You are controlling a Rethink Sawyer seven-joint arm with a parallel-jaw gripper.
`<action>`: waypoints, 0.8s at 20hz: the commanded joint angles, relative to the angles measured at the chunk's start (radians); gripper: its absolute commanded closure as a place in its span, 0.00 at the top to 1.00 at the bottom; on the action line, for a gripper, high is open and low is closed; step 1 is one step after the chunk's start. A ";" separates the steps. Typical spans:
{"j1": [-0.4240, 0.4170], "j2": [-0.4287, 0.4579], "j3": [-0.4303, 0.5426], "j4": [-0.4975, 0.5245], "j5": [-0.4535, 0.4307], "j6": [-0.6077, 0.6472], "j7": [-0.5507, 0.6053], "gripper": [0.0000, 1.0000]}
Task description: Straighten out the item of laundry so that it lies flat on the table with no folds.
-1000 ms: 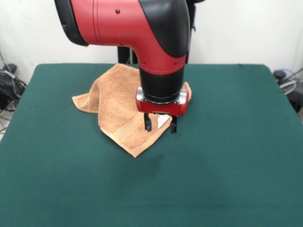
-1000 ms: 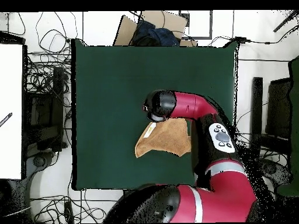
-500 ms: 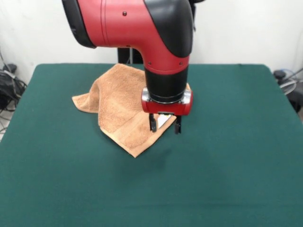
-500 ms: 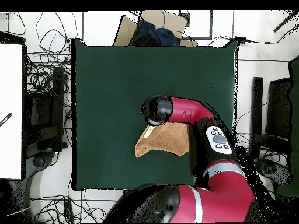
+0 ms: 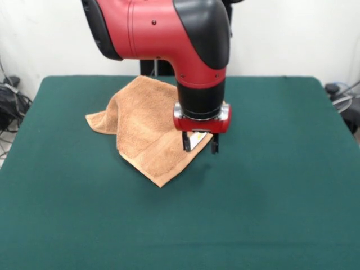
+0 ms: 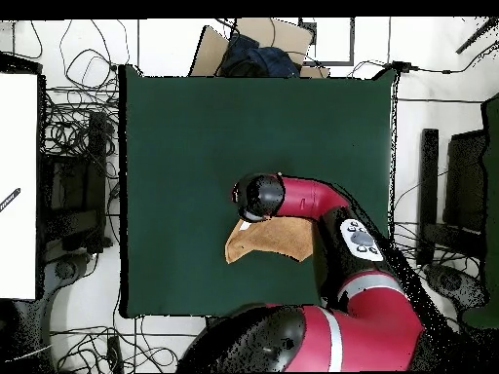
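Observation:
The orange-tan towel (image 5: 140, 126) lies folded over on the dark green table (image 5: 270, 197), with a pointed corner toward the near side and a woven band along its lower fold. A small white label (image 5: 197, 139) shows at its right edge. My gripper (image 5: 200, 147) hangs open just over that right edge, one fingertip on each side of the label, holding nothing. From overhead, the arm covers much of the towel (image 6: 278, 239); the gripper itself is hidden under the wrist (image 6: 258, 197).
Green table (image 6: 195, 146) surface spreads wide on all sides of the towel. Cables and equipment lie off the table's left and right edges in the overhead view, and a cardboard box (image 6: 255, 44) sits beyond its top edge.
The gripper has shifted slightly rightward and farther back along the towel's right edge, still open. The towel has not moved.

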 commanded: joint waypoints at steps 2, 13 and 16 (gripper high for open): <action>-0.032 0.029 0.057 0.105 -0.040 -0.082 0.032 1.00; -0.034 0.071 0.047 0.075 -0.052 -0.065 0.016 1.00; -0.013 0.109 0.033 0.045 -0.059 -0.081 0.029 1.00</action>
